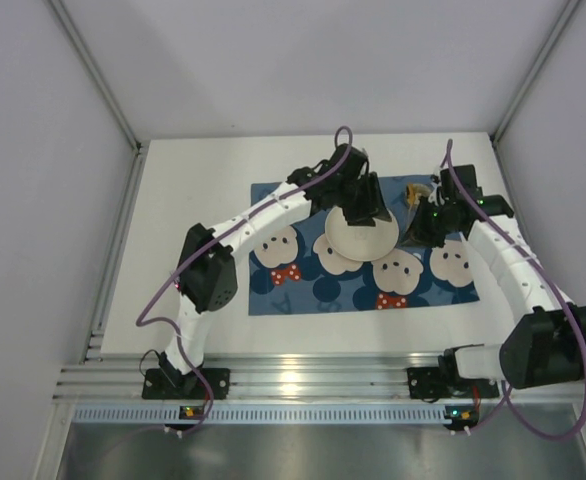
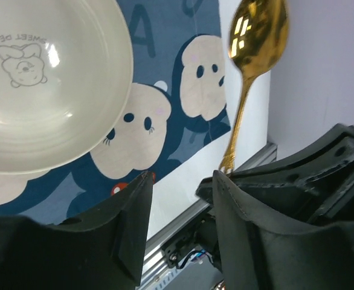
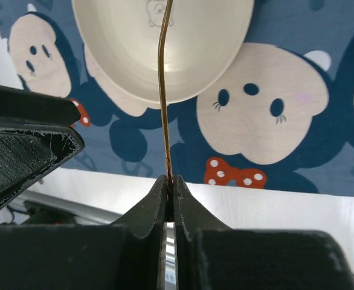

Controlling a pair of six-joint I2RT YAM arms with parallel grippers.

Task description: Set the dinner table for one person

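We are placing cutlery: our right gripper (image 3: pixel 170 181) clamps the gold spoon (image 2: pixel 255 33) by its handle, and our left gripper (image 2: pixel 180 176) hangs released. Beyond, the bowl (image 3: pixel 207 42) sits on the mat (image 1: pixel 273 295) on the dinner table (image 1: pixel 188 180). Next, we judge, the spoon must be lowered beside the bowl.

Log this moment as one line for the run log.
left gripper open, empty, near bowl | right gripper shut on gold spoon | bowl on mouse-print mat
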